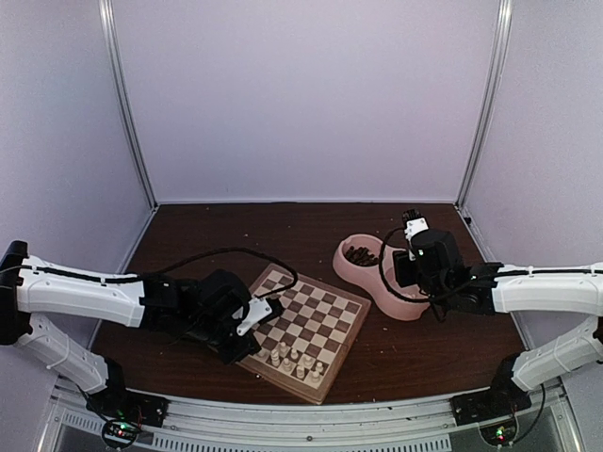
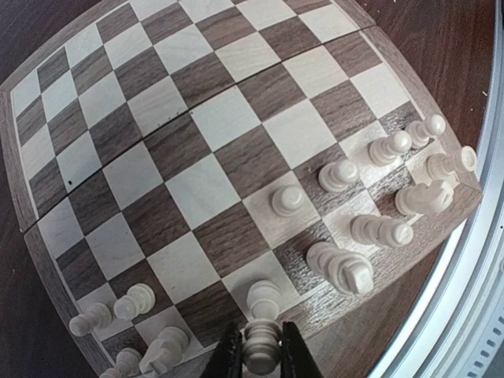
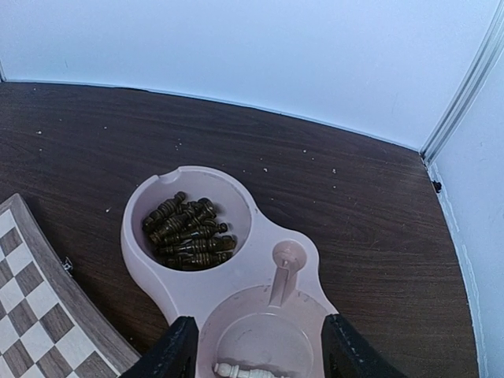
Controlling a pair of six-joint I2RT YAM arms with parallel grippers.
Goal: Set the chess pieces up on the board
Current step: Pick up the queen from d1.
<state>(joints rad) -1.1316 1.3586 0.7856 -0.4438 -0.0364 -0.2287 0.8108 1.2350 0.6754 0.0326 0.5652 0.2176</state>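
Note:
The wooden chessboard (image 1: 311,330) lies near the table's front, also filling the left wrist view (image 2: 197,157). Several cream pieces (image 1: 297,361) stand along its near rows; in the left wrist view they cluster at right (image 2: 378,228) and lower left (image 2: 126,307). My left gripper (image 2: 261,354) is shut on a cream piece (image 2: 261,346) over the board's near edge. My right gripper (image 3: 256,358) is open above the pink bowl's (image 3: 260,272) near compartment, where one cream piece (image 3: 248,370) lies. Dark pieces (image 3: 189,232) fill the far compartment.
The pink double bowl (image 1: 377,273) sits right of the board on the dark brown table. White walls with metal posts enclose the back and sides. A metal rail (image 1: 311,419) runs along the front edge, close to the board's near corner.

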